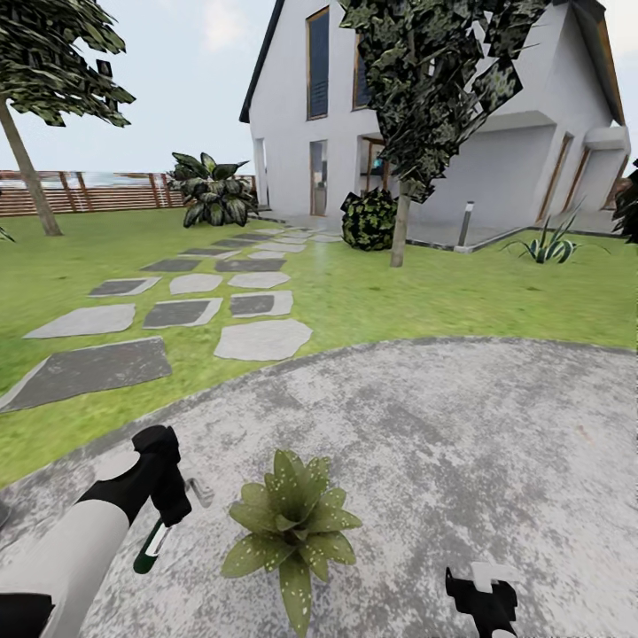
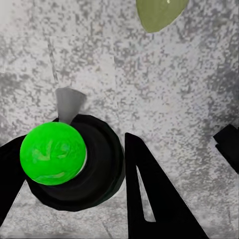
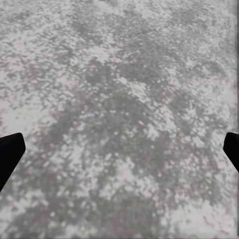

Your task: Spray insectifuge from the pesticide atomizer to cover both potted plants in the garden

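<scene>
Pesticide atomizer (image 1: 158,532) gripped in the left pincer (image 1: 168,496), hanging bottle-down over the grey stone patio (image 1: 461,425), pale trigger head (image 1: 199,490) poking out toward the plant. Seen in the left wrist view as a round dark body with a bright green end (image 2: 53,154), pinched between two black fingers (image 2: 147,199) — patio mottling behind it, one pale leaf tip (image 2: 158,12) at the frame edge.

Potted plant (image 1: 292,527) just beside the bottle, on the patio, near the picture's lower middle: low rosette of broad pointed leaves, speckled pale; pot hidden under the foliage. Only one such rosette in sight.

Right pincer (image 1: 483,598) low at the head view's bottom edge, to the right of the plant and apart from it, holding nothing. In the right wrist view, black fingertips (image 3: 10,152) at opposite edges of the frame, spread wide, bare stone between them.

Beyond the patio — green lawn (image 1: 461,292), a path of grey stepping stones (image 1: 186,310) leading toward a white house (image 1: 443,106). Slim-trunked tree (image 1: 416,89) in front of the house, another tree (image 1: 44,62) far left, brown slatted fence (image 1: 97,190) behind it, dark leafy shrub (image 1: 213,188) at the fence's end, spiky grass-like plant (image 1: 549,246) to the right.
</scene>
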